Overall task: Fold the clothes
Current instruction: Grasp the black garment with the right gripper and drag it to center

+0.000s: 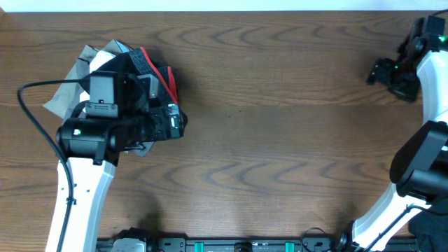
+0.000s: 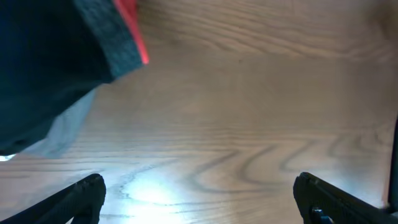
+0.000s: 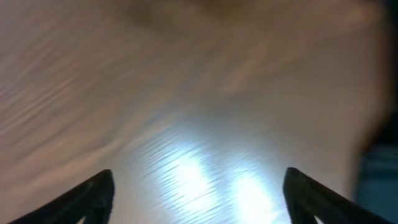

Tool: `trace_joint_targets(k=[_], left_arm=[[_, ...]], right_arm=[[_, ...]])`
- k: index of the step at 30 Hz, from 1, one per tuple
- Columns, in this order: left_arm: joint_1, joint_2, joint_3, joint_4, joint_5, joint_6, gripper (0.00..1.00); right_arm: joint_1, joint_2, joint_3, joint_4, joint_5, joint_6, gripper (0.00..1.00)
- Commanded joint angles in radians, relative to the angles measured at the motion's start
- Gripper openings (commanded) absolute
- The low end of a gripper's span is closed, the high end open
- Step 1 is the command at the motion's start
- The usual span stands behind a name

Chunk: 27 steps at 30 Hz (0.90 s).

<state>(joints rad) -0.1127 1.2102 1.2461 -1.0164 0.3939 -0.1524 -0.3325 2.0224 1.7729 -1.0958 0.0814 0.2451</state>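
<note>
Left claw (image 2: 199,188): jaws spread wide, nothing btwn them, only bare worktop (image 2: 249,124) below. It hangs high by the lower right edge of the clothes (image 1: 131,64), which sit in a bunched heap in the upper left of the overhead frame: dark fabric w/ a red strip along one side and grey bits poking out at the far left. In the left wrist view the heap fills the upper left corner, just clear of the fingertips, and the claw is prob just waiting. Nothing is folded yet.

Right claw (image 3: 199,182): also parted wide and empty, though the view is blurred. It sits in the upper right corner of the overhead frame, well apart from the heap, prob to grab the dark cloth at the right edge of its own view.
</note>
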Motion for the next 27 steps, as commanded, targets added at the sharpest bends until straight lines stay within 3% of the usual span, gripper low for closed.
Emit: trace_joint_targets(k=[1,9,16,17,18,19,21,22,27], left_arm=[[-0.033,-0.002,0.017,0.001,-0.002,0.021,0.98],[-0.088,-0.002,0.017,0.002,-0.047,0.021,0.98],[-0.089,-0.002,0.017,0.012,-0.047,0.021,0.98],[-0.089,-0.002,0.017,0.012,-0.047,0.021,0.98],[-0.089,-0.002,0.017,0.012,-0.047,0.021,0.98],[-0.089,-0.002,0.017,0.012,-0.047,0.020,0.98],[-0.089,-0.002,0.017,0.012,-0.047,0.020,0.98],[-0.089,-0.002,0.017,0.012,-0.047,0.020,0.98],[-0.089,-0.002,0.017,0.012,-0.047,0.020,0.98]], right_arm=[[-0.119,0.000,0.011,0.031,0.191,0.055,0.87],[-0.374,0.058,0.011,0.134,0.014,0.075,0.80],[-0.428,0.142,0.011,0.150,0.011,0.068,0.76],[-0.427,0.159,0.011,0.150,0.011,0.068,0.70],[-0.425,0.175,0.011,0.150,-0.004,0.068,0.54],[-0.422,0.187,0.011,0.150,-0.031,0.060,0.32],[-0.411,0.190,0.011,0.150,-0.141,0.028,0.07],[-0.405,0.182,0.012,0.155,-0.203,0.017,0.01],[-0.344,0.077,0.012,0.185,-0.593,-0.092,0.02]])
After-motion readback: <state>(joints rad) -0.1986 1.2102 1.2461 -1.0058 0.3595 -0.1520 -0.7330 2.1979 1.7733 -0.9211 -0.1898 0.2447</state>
